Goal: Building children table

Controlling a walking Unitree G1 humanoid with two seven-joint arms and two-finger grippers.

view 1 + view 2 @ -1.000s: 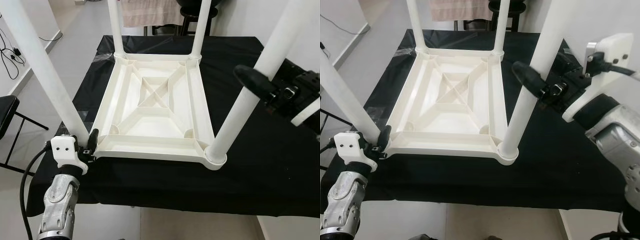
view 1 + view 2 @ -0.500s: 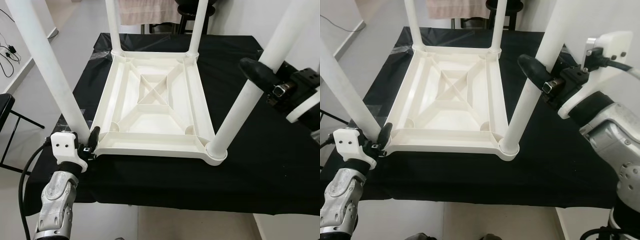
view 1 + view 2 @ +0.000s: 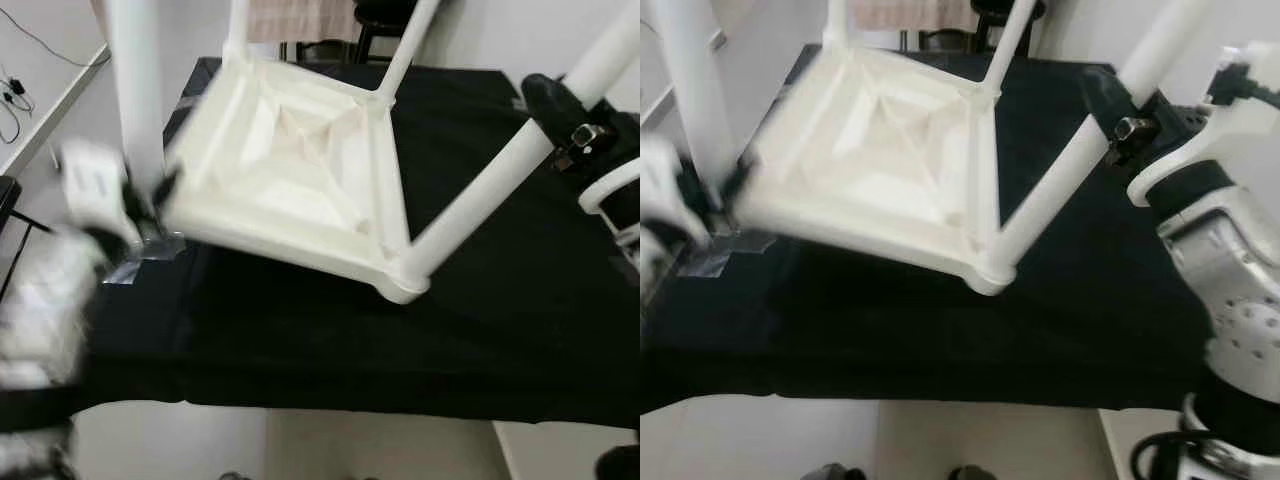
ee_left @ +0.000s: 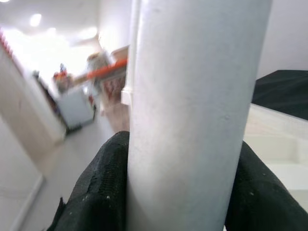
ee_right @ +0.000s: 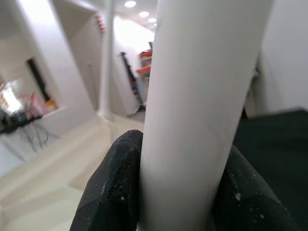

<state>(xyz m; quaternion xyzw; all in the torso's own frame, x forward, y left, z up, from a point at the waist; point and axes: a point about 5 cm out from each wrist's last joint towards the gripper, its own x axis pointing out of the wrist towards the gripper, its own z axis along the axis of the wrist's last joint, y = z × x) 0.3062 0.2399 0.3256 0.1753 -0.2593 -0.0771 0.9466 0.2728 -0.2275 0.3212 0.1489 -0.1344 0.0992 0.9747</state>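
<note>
The white plastic children's table (image 3: 300, 150) is upside down and tilted, its left side raised off the black cloth. Its near-right corner (image 3: 400, 283) looks lowest, close to the cloth. My left gripper (image 3: 150, 195), blurred by motion, is shut on the near-left leg (image 3: 135, 80). In the left wrist view its black fingers (image 4: 96, 192) press both sides of that leg (image 4: 187, 110). My right gripper (image 3: 560, 105) is shut on the slanting near-right leg (image 3: 500, 180). The right wrist view has that leg (image 5: 192, 110) clamped between the fingers (image 5: 110, 192).
A work table covered in black cloth (image 3: 300, 330) carries everything, its front edge near me. Clear tape (image 3: 130, 265) lies on its left side. A dark stool (image 3: 385, 15) and a hanging cloth (image 3: 300, 20) stand behind. Cables (image 3: 20, 90) hang against the wall at left.
The children's table has been tipped, its left side rising with my left gripper, which moved up and is now blurred. The right gripper still holds its leg, which now leans further right.
</note>
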